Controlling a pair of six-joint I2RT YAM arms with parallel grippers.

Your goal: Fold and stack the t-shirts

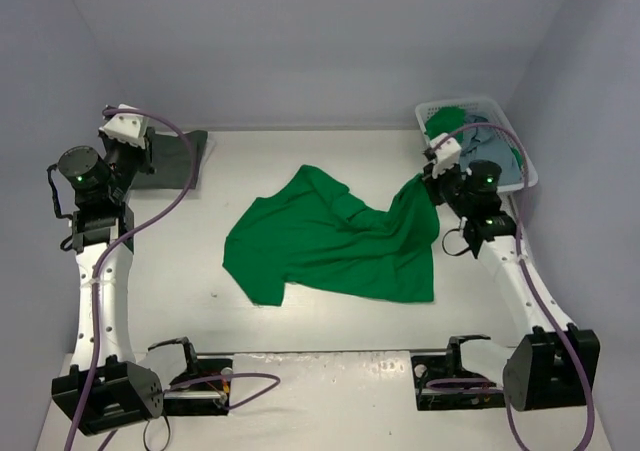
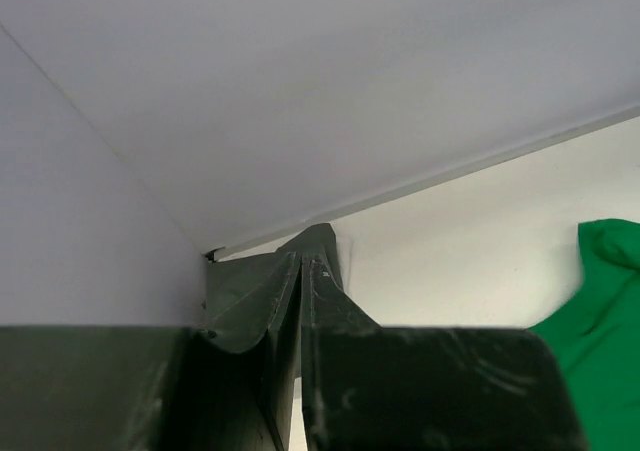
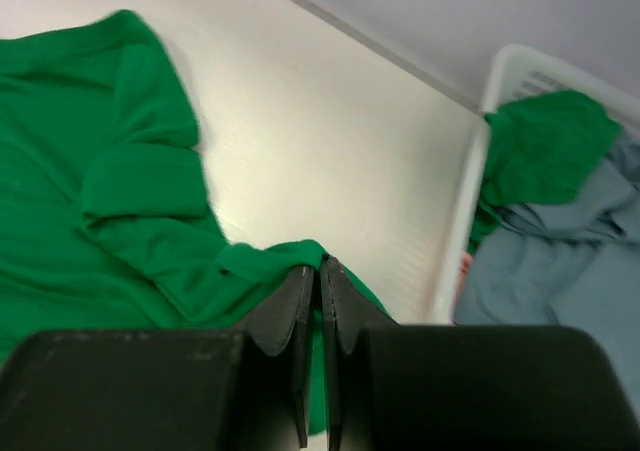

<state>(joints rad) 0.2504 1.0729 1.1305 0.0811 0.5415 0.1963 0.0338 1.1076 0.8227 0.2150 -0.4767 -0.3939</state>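
Note:
A bright green t-shirt (image 1: pixel 330 241) lies crumpled and spread across the middle of the table. My right gripper (image 1: pixel 432 176) (image 3: pixel 321 263) is shut on the shirt's right edge (image 3: pixel 270 261), which is lifted a little next to the basket. A dark grey-olive t-shirt (image 1: pixel 180 156) lies folded flat at the far left. My left gripper (image 1: pixel 140 146) (image 2: pixel 301 261) hovers raised over that shirt's near edge, shut, with nothing seen between its fingers. In the basket lie another green t-shirt (image 1: pixel 445 123) (image 3: pixel 545 141) and a light blue one (image 1: pixel 500 146) (image 3: pixel 560 261).
The white plastic basket (image 1: pixel 500 104) (image 3: pixel 470 201) stands at the far right corner, just behind my right gripper. Walls enclose the table at the back and both sides. Both arm bases (image 1: pixel 110 391) sit at the near edge.

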